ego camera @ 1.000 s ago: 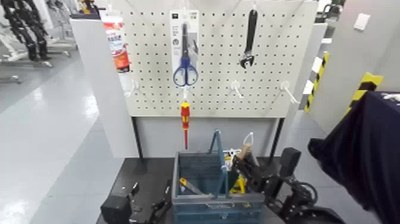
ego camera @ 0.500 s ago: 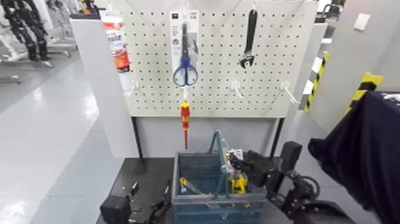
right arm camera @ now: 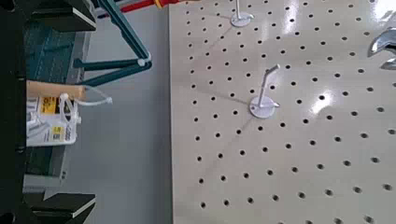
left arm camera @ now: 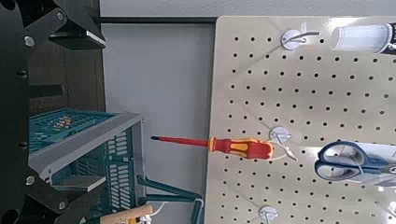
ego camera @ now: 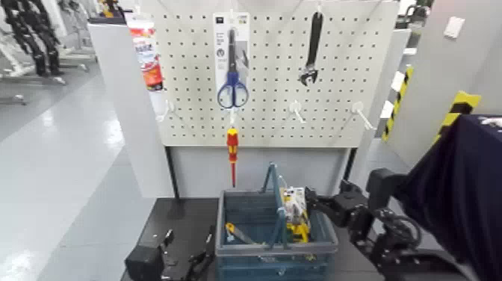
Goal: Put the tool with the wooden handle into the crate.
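Pale wood marks the trowel's handle (right arm camera: 42, 90), which shows at the crate's (ego camera: 230, 250) two o'clock side, beside a white package (right arm camera: 45, 121); its blade is hidden. The right pincer (right arm camera: 89, 110) stands wide and empty at three o'clock of the crate. The left pincer (left arm camera: 98, 112), also wide, waits at eight o'clock. The trowel looks light and stiff, its smooth handle perhaps slightly slippery; mid-handle would be the place to grip, clear of the cord loop (right arm camera: 86, 96).

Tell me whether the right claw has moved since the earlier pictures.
Yes: the right claw has shifted toward the robot's right, away from the crate's teal handle.
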Available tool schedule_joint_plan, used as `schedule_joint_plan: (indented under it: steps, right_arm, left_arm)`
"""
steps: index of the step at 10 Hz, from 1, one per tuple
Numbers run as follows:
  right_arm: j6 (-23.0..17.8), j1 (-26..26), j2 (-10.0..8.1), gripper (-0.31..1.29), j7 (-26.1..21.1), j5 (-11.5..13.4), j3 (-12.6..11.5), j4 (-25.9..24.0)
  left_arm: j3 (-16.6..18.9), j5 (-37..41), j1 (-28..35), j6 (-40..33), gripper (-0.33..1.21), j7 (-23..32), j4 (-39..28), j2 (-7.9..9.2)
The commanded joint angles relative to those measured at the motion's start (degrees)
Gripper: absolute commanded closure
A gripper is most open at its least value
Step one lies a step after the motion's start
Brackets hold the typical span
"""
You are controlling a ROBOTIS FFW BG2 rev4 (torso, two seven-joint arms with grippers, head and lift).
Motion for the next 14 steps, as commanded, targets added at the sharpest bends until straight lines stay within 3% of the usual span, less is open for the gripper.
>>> schedule_joint_plan:
  steps: [1, 3, 5, 9, 11, 14]
  right_arm:
    - [-1.0, 6.4, 0.05, 0.03, -5.6, 3.5, -0.8, -9.2]
    - [-3.0, 11.4, 0.31, 0.05, -9.4, 4.0, -0.8, -12.1]
    - [-5.6, 16.1, 1.01, 0.06, -12.9, 7.1, -0.7, -14.9]
    - [-12.0, 24.1, 3.30, 0.07, -14.4, 8.8, -0.5, -16.0]
    - [-12.6, 27.9, 4.79, 0.07, -14.2, 10.1, -1.8, -17.7]
    - [-13.5, 30.5, 5.06, 0.07, -13.9, 10.1, -1.1, -17.8]
  left_arm:
    - [0.3, 0.0, 0.3, 0.2, 0.26, 0.0, -0.1, -0.18]
    - [0.3, 0.0, 0.4, 0.3, 0.26, 0.0, -0.4, -0.18]
    - [0.3, 0.0, 0.5, 0.4, 0.26, 0.0, -0.4, -0.18]
    - [0.7, 0.0, 0.8, 0.3, 0.26, 0.0, -0.6, -0.36]
    - [0.9, -0.1, 0.9, 0.4, 0.26, 0.0, -0.8, -0.36]
    - [0.9, -0.2, 1.0, 0.6, 0.26, 0.0, -1.0, -0.27]
